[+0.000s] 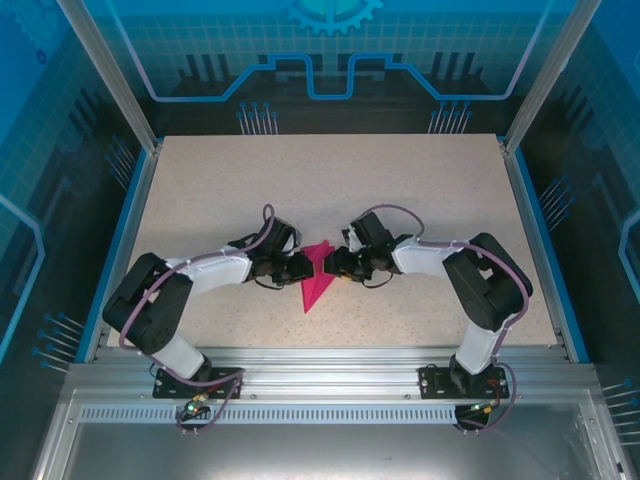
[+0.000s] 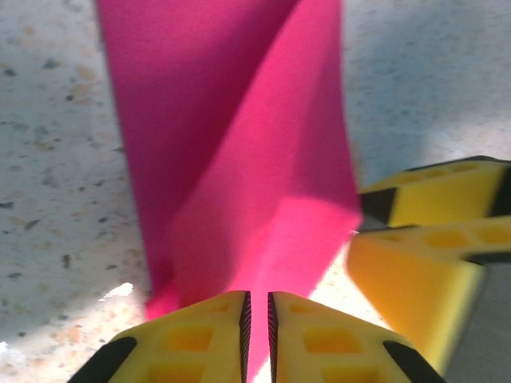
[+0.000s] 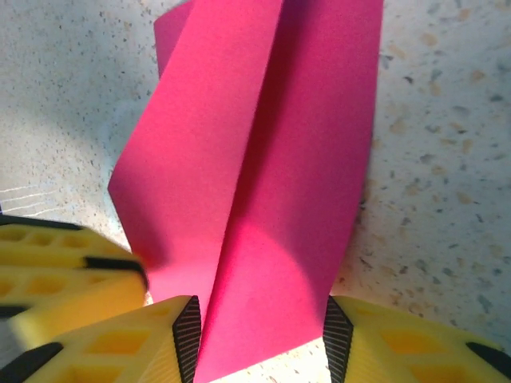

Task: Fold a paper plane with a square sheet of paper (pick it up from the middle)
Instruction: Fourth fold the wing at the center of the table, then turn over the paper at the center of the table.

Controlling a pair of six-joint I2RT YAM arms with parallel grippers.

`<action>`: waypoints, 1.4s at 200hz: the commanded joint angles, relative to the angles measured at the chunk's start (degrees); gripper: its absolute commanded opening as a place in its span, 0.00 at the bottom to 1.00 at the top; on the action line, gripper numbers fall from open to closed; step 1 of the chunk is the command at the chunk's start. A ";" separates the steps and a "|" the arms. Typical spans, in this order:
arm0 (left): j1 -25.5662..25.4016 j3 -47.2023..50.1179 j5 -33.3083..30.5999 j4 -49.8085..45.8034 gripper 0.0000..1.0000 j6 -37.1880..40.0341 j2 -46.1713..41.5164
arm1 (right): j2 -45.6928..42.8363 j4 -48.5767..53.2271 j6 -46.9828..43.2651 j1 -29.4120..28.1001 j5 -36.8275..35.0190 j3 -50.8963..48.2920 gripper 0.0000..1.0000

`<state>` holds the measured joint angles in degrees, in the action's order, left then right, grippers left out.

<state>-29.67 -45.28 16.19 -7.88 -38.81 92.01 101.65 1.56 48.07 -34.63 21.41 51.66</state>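
**Overhead view, left to right.** The left arm (image 1: pixel 190 285) bends in from its base at the near edge and reaches toward the middle of the speckled worktop (image 1: pixel 330 170). Its left claw (image 1: pixel 303 266) meets the left side of the paper plane (image 1: pixel 315 284). This magenta-pink, partly folded piece lies at the centre of the worktop, with its sharp tip toward the near edge and its wider end between the two claws. The right claw (image 1: pixel 334 264) meets the paper from the opposite side, and the right arm (image 1: pixel 470 280) curves back to its own base.

**Left wrist view.** The left claw (image 2: pixel 257 327) is closed to a thin slit. Its yellow fingers (image 2: pixel 192 339), lined with black ribbed pads, are closing over the near edge of the paper plane (image 2: pixel 239 159). The paper runs away from the fingers as two pink panels meeting at a slanting crease, with the worktop (image 2: pixel 56 159) on either side. At the right, the yellow fingers (image 2: pixel 435 195) of the right claw touch the paper's corner.

**Right wrist view.** The left claw's fingers (image 3: pixel 56 275) show blurred at the lower left, against the paper's edge. The right claw (image 3: pixel 262 331) stands open with its pads well apart, and the paper plane (image 3: pixel 271 144) fills the gap between them. Whether the pads press its edges cannot be told. A long crease runs up the middle of the paper
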 commanded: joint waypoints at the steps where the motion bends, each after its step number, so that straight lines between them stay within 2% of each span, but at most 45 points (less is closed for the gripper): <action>1: 0.57 -1.48 -1.00 -2.12 0.16 0.56 1.64 | 1.79 -2.97 2.38 -1.22 1.77 -0.06 0.47; 70: 0.71 2.02 -0.02 0.67 0.13 -1.65 1.01 | 3.87 -6.95 4.56 -2.57 2.89 0.36 0.45; 173: 0.93 4.76 0.44 3.18 0.10 -5.26 -0.39 | 8.34 -8.46 4.70 -5.30 1.99 4.50 0.28; 206: 0.91 6.13 -0.22 3.66 0.11 -6.01 -3.52 | 8.31 -6.03 3.39 -5.71 1.43 5.95 0.14; 226: 0.85 8.31 -1.37 5.05 0.14 -6.60 -7.81 | 5.46 0.51 0.05 -5.74 -1.41 7.79 0.09; 249: 0.93 10.59 -6.21 3.90 0.18 -7.05 -14.51 | 0.40 14.34 -6.55 -5.84 -8.75 11.91 0.08; 263: 1.01 11.48 -10.56 1.10 0.20 -7.03 -18.82 | -1.71 26.44 -10.78 -6.49 -17.43 16.50 0.09; 280: 1.16 12.35 -15.28 -2.66 0.23 -7.05 -23.84 | -1.67 41.28 -15.31 -8.91 -31.98 23.36 0.10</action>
<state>-29.32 -34.46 9.54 -5.37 -45.12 74.15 103.04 18.33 42.06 -40.05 9.30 66.48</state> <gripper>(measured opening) 0.212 0.094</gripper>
